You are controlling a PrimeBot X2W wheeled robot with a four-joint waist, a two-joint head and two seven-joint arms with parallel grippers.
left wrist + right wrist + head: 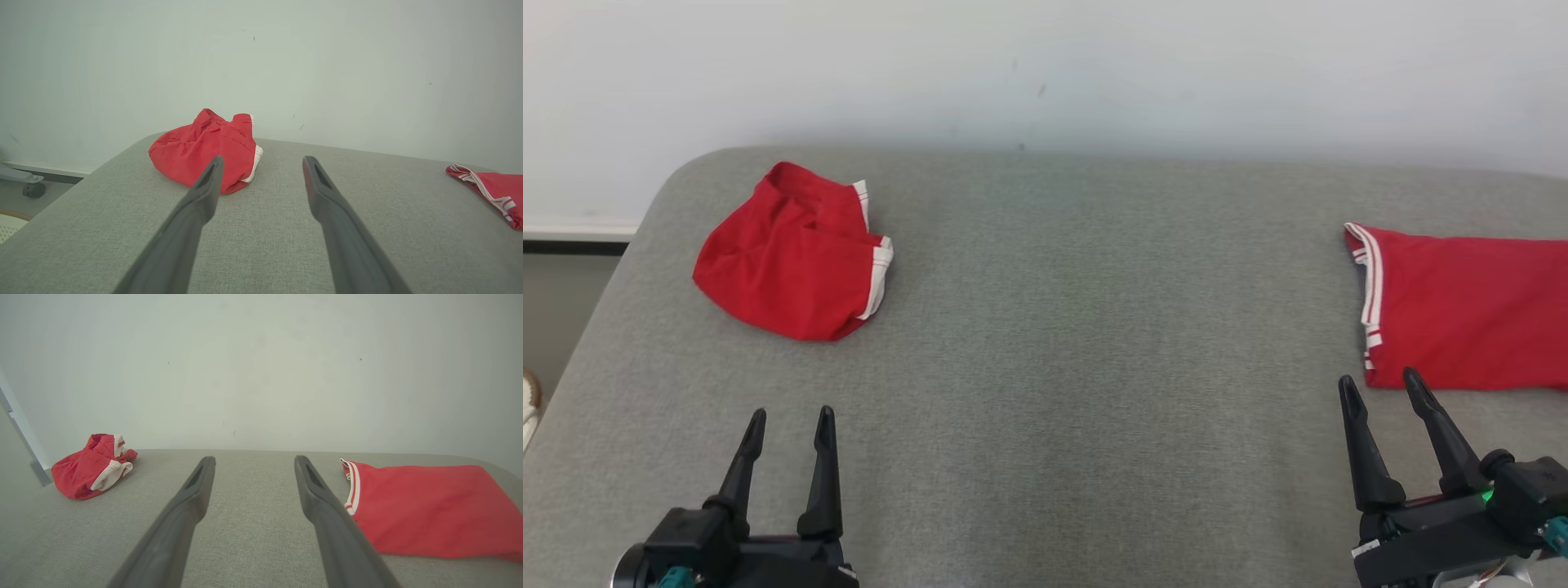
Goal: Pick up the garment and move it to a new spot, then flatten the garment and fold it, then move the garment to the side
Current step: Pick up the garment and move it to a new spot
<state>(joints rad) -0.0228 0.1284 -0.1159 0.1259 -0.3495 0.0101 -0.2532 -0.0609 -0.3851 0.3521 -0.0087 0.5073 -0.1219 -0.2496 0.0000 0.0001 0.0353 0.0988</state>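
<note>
Two red pieces lie on our grey surface (1054,327): the crumpled garment (788,261) at 10 o'clock and a flat red piece (1462,306) at 3 o'clock. The left gripper (792,411) at 7 o'clock and the right gripper (1379,376) at 5 o'clock are both spread and empty. Risks, we judge: pinching a single layer would leave the heap bunched, and the right gripper, just beside the flat piece, could snag it.

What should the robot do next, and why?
Probably reach the left claw forward to the crumpled red garment: it lies bunched up ahead of that claw, which is open and empty, while the other red garment already lies flat on the right.
</note>
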